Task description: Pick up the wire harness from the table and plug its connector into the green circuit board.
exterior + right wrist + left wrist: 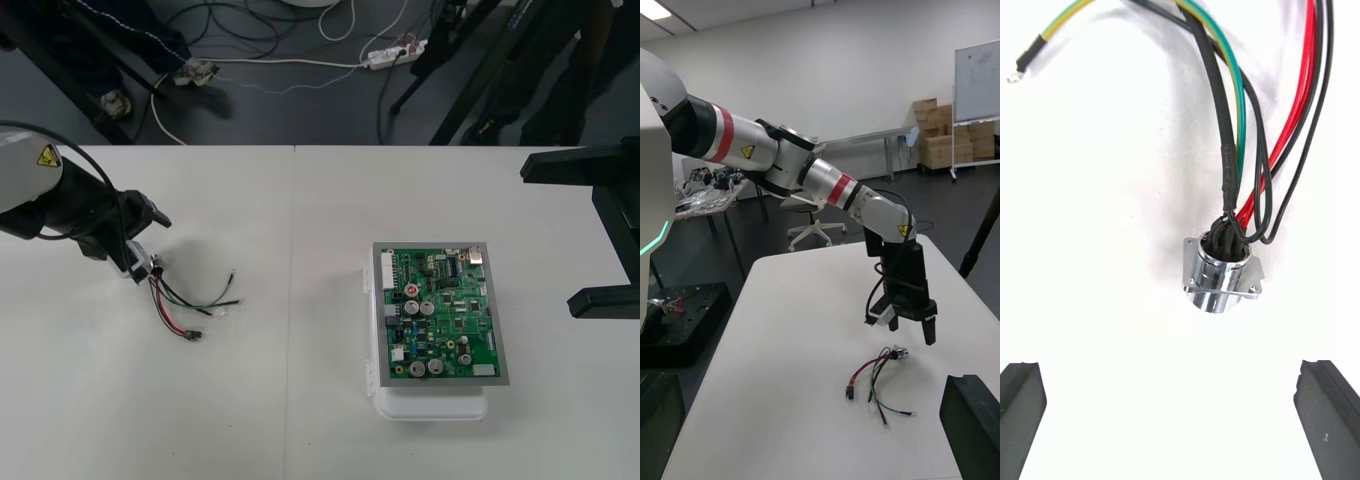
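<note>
The wire harness [190, 300] lies loose on the table's left part, with red, black and green wires fanning out. Its round metal socket [1221, 277] rests flat on the table, just ahead of my left gripper [1172, 420], whose fingers [1324, 412] stand wide open on either side, touching nothing. The small black plug [191, 334] lies at the near end of the wires. My left gripper [145, 266] hovers right over the socket end. The green circuit board [440, 315] on its white base sits right of centre. My right gripper [550, 237] waits open at the right edge.
The white base [430, 405] sticks out under the board's near edge. Bare table separates the harness from the board. A green-yellow wire ends in a ring lug [1013, 76] away from the socket. Cables lie on the dark floor beyond the far edge.
</note>
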Motion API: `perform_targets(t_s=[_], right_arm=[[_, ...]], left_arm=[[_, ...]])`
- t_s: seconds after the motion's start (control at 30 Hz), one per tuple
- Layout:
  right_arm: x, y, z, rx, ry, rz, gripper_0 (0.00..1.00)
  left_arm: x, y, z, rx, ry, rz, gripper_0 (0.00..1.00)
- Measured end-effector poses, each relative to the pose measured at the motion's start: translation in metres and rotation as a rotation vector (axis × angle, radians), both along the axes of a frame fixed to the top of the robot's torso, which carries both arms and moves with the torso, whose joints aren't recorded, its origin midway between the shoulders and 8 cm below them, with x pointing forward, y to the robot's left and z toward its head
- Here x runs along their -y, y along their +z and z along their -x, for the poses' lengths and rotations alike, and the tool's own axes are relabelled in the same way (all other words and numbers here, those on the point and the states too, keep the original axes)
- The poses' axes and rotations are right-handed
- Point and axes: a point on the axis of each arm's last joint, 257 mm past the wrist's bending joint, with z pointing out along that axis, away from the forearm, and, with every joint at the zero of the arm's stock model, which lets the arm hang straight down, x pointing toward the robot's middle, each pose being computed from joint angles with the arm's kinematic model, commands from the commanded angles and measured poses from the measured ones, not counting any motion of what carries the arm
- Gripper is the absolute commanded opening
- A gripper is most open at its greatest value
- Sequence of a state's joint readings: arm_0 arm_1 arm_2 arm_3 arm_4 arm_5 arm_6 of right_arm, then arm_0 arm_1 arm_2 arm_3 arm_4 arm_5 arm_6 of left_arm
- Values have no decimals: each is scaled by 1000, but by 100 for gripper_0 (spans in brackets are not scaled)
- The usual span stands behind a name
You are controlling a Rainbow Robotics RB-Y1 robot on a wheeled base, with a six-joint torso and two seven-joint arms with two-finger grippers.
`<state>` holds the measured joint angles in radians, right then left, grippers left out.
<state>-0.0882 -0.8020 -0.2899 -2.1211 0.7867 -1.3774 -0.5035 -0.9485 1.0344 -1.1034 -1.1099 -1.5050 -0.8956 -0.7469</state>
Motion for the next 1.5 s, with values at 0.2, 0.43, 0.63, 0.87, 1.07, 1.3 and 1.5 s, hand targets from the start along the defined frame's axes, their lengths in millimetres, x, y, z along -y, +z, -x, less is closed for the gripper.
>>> perform_targets(t_s=[0.2, 0.43, 0.63, 0.87, 1.07, 1.3, 1.5], right_arm=[[1, -1, -2, -1, -6, 2, 100], [1, -4, -5, 2, -17, 14, 100], [1, -4, -5, 3, -18, 13, 100], [1, -4, -5, 3, -18, 13, 100], [1, -4, -5, 3, -18, 13, 100], [1, -4, -5, 3, -18, 13, 100], [1, -4, -5, 3, -18, 13, 100]], left_arm=[[-2, -10, -1, -12, 33, 15, 96], [3, -17, -1, -21, 40, 22, 96], [6, -25, -2, -30, 51, 25, 96], [7, -36, 5, -44, 35, 20, 96], [7, -49, 17, -69, 12, 12, 96], [6, -53, 20, -76, 9, 8, 96], [6, -54, 18, -67, 11, 9, 95]])
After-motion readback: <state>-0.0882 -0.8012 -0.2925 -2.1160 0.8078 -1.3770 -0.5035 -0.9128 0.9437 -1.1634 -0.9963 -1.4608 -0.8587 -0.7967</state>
